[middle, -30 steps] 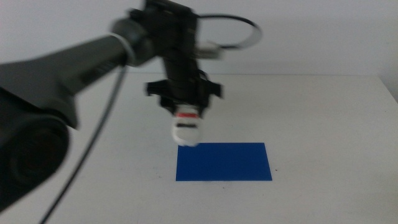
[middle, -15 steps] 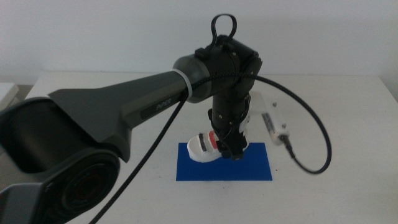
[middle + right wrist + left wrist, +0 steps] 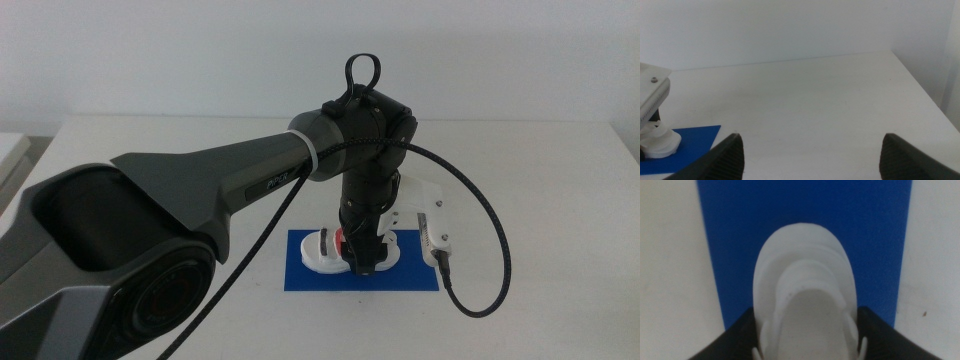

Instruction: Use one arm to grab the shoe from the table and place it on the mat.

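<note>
The shoe (image 3: 335, 251) lies on the mat (image 3: 310, 275), toward its middle, its white heel (image 3: 802, 265) over the dark blue surface in the left wrist view. The left gripper (image 3: 362, 262) pinches it from both sides, dark jaws pressed against the sole. The arm (image 3: 220, 180) reaches in from the left across the table (image 3: 540, 200). The right gripper (image 3: 812, 155) waits well apart, jaws spread wide above bare tabletop, with the mat's corner just visible
</note>
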`<state>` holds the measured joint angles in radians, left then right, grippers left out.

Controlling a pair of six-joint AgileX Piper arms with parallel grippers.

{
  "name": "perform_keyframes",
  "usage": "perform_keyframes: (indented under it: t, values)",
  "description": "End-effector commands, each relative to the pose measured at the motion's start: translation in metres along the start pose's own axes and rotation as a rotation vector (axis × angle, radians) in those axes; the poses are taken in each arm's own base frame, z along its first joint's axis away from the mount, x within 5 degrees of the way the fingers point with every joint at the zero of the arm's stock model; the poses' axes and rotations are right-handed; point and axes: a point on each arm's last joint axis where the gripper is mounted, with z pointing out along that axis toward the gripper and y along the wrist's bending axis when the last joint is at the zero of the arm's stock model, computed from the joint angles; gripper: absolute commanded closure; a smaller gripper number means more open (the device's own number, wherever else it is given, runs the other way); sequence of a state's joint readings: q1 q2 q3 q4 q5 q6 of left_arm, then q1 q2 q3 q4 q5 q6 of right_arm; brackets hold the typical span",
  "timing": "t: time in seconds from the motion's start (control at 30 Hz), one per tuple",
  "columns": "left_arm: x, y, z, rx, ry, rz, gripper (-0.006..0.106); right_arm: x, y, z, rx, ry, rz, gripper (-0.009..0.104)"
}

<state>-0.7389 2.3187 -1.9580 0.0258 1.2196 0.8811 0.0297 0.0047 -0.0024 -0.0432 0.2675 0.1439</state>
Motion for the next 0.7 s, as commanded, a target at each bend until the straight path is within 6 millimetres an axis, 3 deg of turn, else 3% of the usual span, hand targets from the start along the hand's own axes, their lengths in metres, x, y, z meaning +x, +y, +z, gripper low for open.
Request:
perform_keyframes:
  t: [0.0, 0.1, 0.5, 0.6, 0.67]
  values:
    - [-0.002, 0.0, -0.003, 0.009, -0.024, 0.002, 0.092, 0.0, 0.0, 0.0, 0.0, -0.009, -0.011, 0.016]
    - [-0.003, -0.001, -0.003, 0.015, -0.035, 0.025, 0.082, 0.0, 0.0, 0.0, 0.0, -0.009, -0.011, 0.016]
    - [-0.003, 0.001, -0.003, -0.007, -0.036, 0.024, 0.006, 0.0, 0.0, 0.0, 0.0, -0.009, -0.011, 0.016]
    - [-0.002, 0.0, -0.006, 0.003, -0.029, 0.024, 0.007, 0.0, 0.0, 0.0, 0.0, -0.009, -0.011, 0.016]
    - [-0.003, 0.003, -0.023, -0.037, -0.053, 0.004, 0.007, 0.0, 0.0, 0.0, 0.0, -0.009, -0.011, 0.016]
